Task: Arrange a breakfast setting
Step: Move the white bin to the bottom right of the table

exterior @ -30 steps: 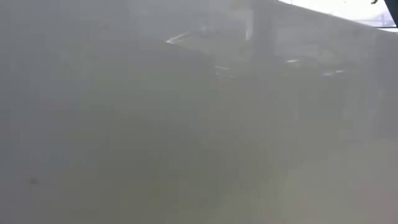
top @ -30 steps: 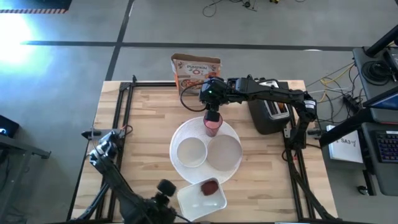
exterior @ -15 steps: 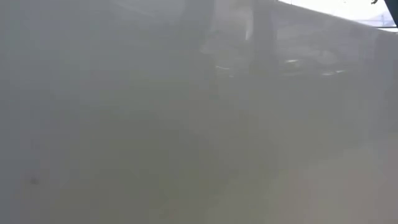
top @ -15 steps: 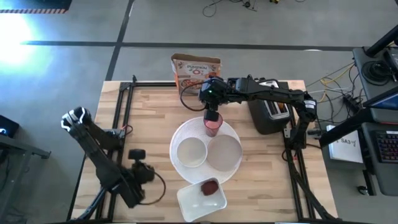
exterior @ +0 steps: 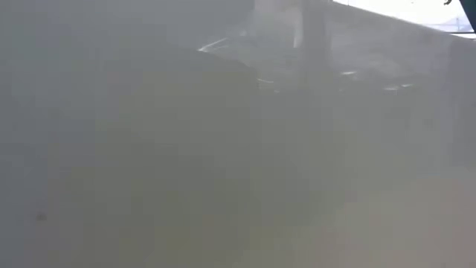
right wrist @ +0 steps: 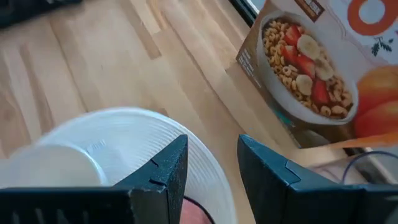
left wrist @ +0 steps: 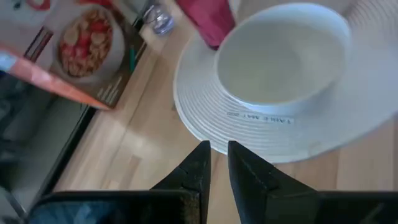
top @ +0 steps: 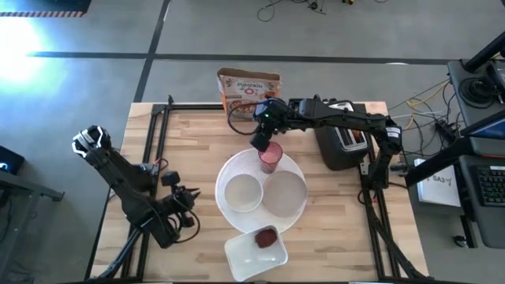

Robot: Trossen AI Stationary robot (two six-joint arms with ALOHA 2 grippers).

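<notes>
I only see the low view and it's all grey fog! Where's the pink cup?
Observer: The pink cup stands on the far edge of the big round white plate.
Operator: Is an arm holding it?
Observer: No. The right gripper hangs right by the cup with its fingers apart, not gripping it.
Operator: What about the other arm?
Observer: The left gripper is shut and waits over bare table, pointing at the plate's left side.

The big round plate (top: 229, 170) is white with fine ridged rings; on it, the bowl (top: 242, 192) is white, the small plate (top: 285, 193) paler grey-white, the cup (top: 270, 157) pink. Beside the plate, the tray (top: 241, 256) is white, its fruit (top: 266, 237) dark red. Beyond the plate, the cereal box (top: 247, 91) is orange-brown.
</notes>
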